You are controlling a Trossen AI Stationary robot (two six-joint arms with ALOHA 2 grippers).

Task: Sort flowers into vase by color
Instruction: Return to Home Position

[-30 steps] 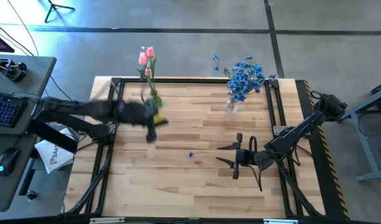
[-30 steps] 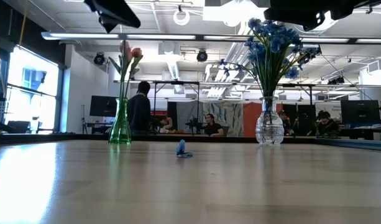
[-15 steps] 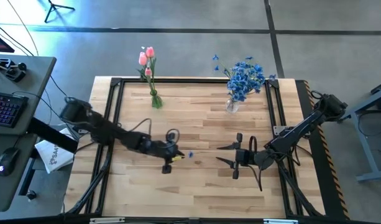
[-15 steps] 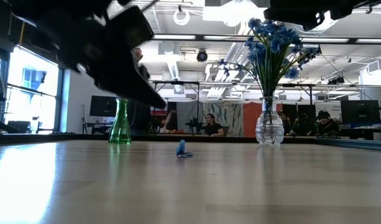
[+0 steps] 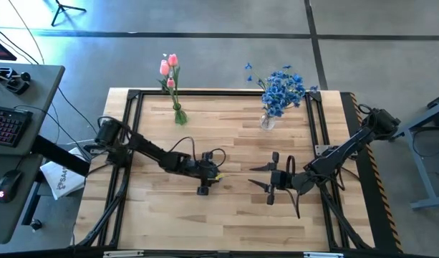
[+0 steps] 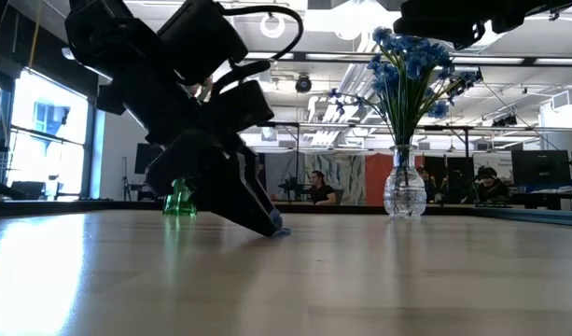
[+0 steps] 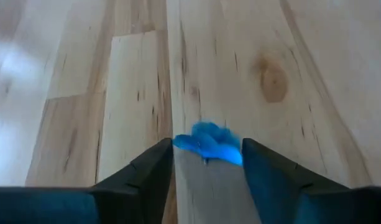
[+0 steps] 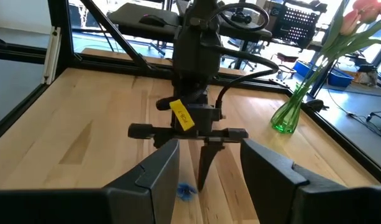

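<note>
open workshop space with ceiling lights, monitors and a seated person (image 6: 315,187) is seen beyond the pale wooden bench (image 5: 233,218), which is edged by a black metal frame (image 5: 130,129). at the far edge a slim green glass vase (image 5: 180,115) with pink tulip buds (image 5: 169,64) is set, well apart from a transparent glass vase (image 5: 266,122) filled with sprays of small blue blossoms (image 5: 283,89). one loose blue blossom (image 7: 209,143) is left lying on the bare wood near the middle.

the left gripper (image 5: 213,178), marked with a yellow tag (image 8: 182,114), is tipped down at that blossom; its jaws are parted narrowly, with the blossom between the tips and no firm clamp to be made out. in the low view the green vase is mostly hidden by this arm. the right gripper (image 5: 251,177) is held well above the bench nearby, jaws spread wide and empty.

a second ago the left gripper was beside the green vase; half a second ago it was short of the blossom. the right arm is unchanged.
</note>
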